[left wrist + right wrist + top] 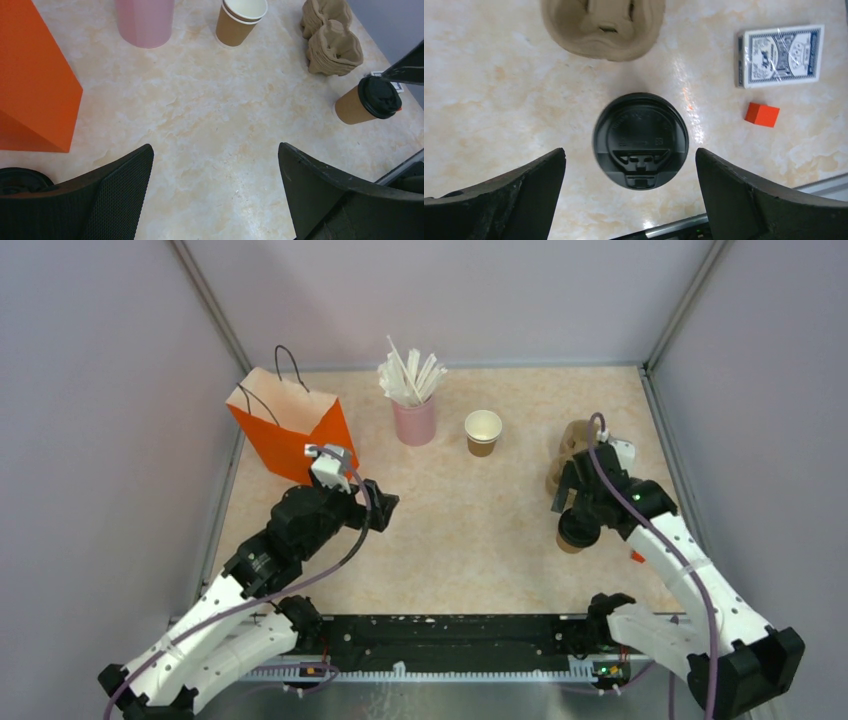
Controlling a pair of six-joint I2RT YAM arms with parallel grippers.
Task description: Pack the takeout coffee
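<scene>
Hovering straight above the small brown paper cup with the round black plastic lid (640, 140), our right gripper (631, 175) has its jaws spread as wide as they go. They stand clear of the lid on both sides and hold nothing. This cup stands upright on the beige marbled table (470, 540), at its right side, just in front of the tan moulded-pulp cup carrier (601, 30).

We judge the step in hand to be taking hold of this cup. To do it well, we should come down with the lid centred between the jaws and close on the paper wall below the lid rim. A gentle grip would avoid crushing the cup or popping the lid.

Our left gripper (215, 185) is likewise fully open and empty, and it hovers near the orange paper bag with black cord handles (290, 430). A second brown paper cup, lidless with a white inside (483, 432), stands beside the pink cup of white straws (414, 422).

The middle of the table gives us free room for a carry. On the right, a blue-backed deck of cards (780, 55) and a small orange cube (762, 114) lie near the table's edge and the side wall, so we should lift straight up before swinging.
</scene>
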